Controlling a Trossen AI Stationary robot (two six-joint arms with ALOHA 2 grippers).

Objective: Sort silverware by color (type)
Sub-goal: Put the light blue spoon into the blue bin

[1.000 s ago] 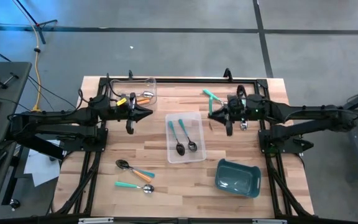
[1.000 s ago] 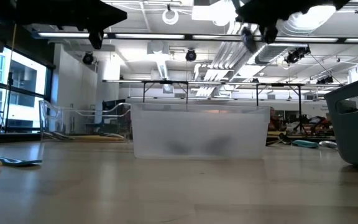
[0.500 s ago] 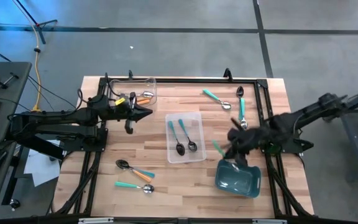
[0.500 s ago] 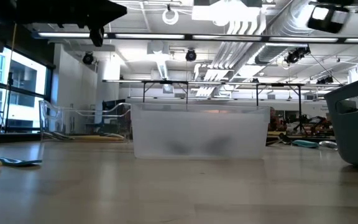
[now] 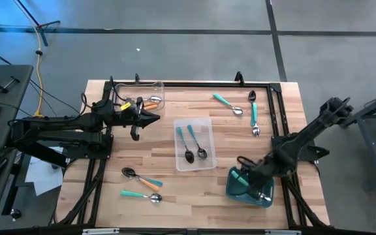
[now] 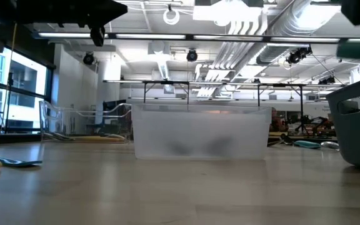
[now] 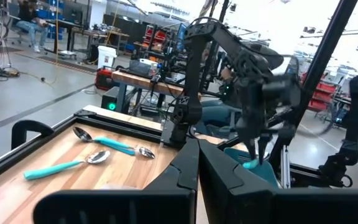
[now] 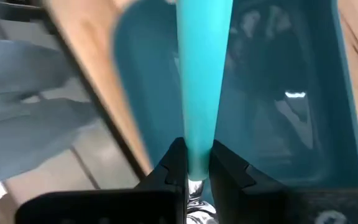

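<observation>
Teal bin [image 5: 250,185] at lower right of table [image 5: 168,179]. Right tool [image 8: 192,167] over it, clamped on teal spoon [image 8: 201,74]. Lower handle inside rim before releasing. Left tool [image 7: 199,163] closed, empty, upper left.

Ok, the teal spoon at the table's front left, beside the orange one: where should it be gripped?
Take the teal spoon by the middle of its handle, coming straight down with the left tool, fingers across the handle. It lies flat with bare wood on either side there, while its bowl end sits close to the orange spoon.
</observation>
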